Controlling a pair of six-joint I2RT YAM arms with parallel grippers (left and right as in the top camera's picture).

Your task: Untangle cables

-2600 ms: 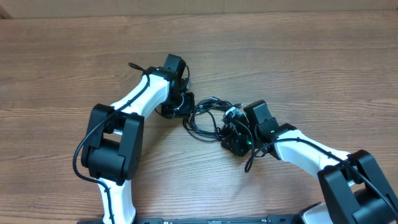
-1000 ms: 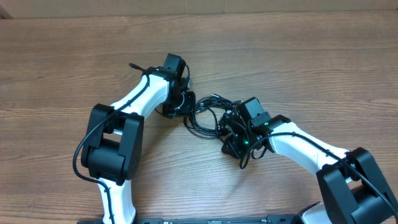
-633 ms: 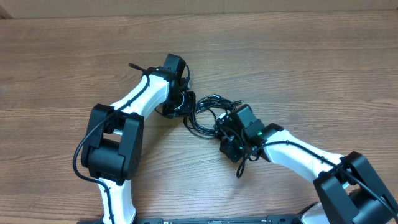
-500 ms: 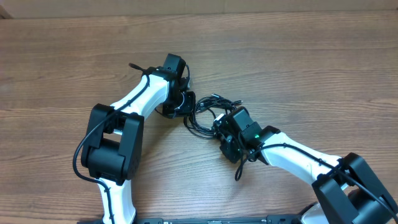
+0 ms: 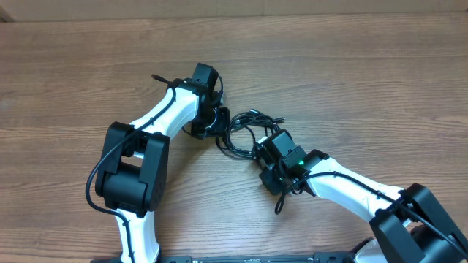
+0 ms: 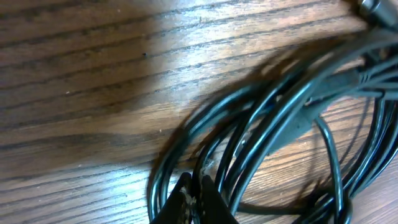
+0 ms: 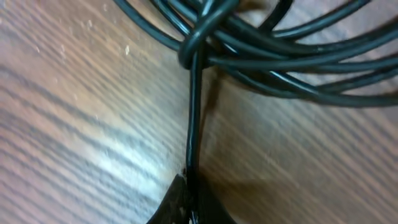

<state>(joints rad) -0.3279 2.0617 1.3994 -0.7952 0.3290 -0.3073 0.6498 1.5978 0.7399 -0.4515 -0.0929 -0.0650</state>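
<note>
Clamping R hand on one cable, running straight ahead into tangle; L hand tips together at opp. edge.

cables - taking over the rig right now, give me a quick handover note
Left claw: shut, tips at the edge of the cables; cannot tell whether a strand is pinched.
Right claw: shut on one strand, which runs straight from the tips to a wrap in the bunch.
Cables: one tangled bunch of loops on the table, between the two claws.
Done: a grip on one strand.
To do: pull the strands apart; the loops cross and wrap one another, and none lies free.
</note>
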